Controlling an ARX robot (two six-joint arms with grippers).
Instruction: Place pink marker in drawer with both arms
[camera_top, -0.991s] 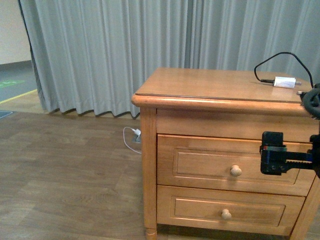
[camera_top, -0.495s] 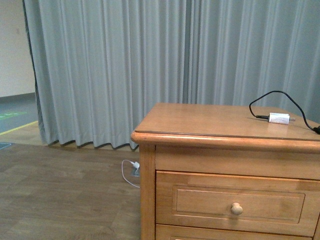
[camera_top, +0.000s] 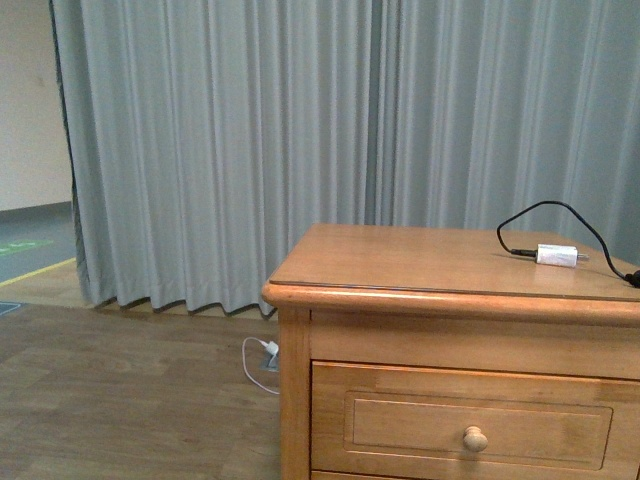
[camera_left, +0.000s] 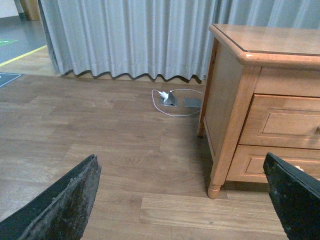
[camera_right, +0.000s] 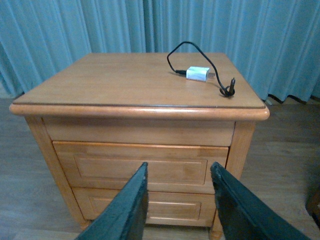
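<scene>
Lower right of the front view, the nightstand (camera_top: 400, 262) fills the frame, and its upper drawer (camera_top: 480, 430) sits fully closed, knob (camera_top: 475, 438) showing at the bottom edge. Up on the top, far right, only a white charger (camera_top: 556, 254) with its black cable (camera_top: 545, 212). No marker anywhere, folks; it does not show in any of the three views, so I cannot say where it lies. Neither arm appears in the front view.

Over on the left wrist view, the left gripper (camera_left: 182, 202) has its fingers spread wide apart, nothing between them, looking across wood floor (camera_left: 90, 130) at the stand's corner. On the right wrist view, the right gripper (camera_right: 179, 202) is parted too and empty, facing the closed drawer front.

Judging from the task, a marker should be light, stiff and smooth-barrelled, so a pinch across mid-barrel looks safest against rolling or slipping. The drawer needs pulling by that knob first.
</scene>
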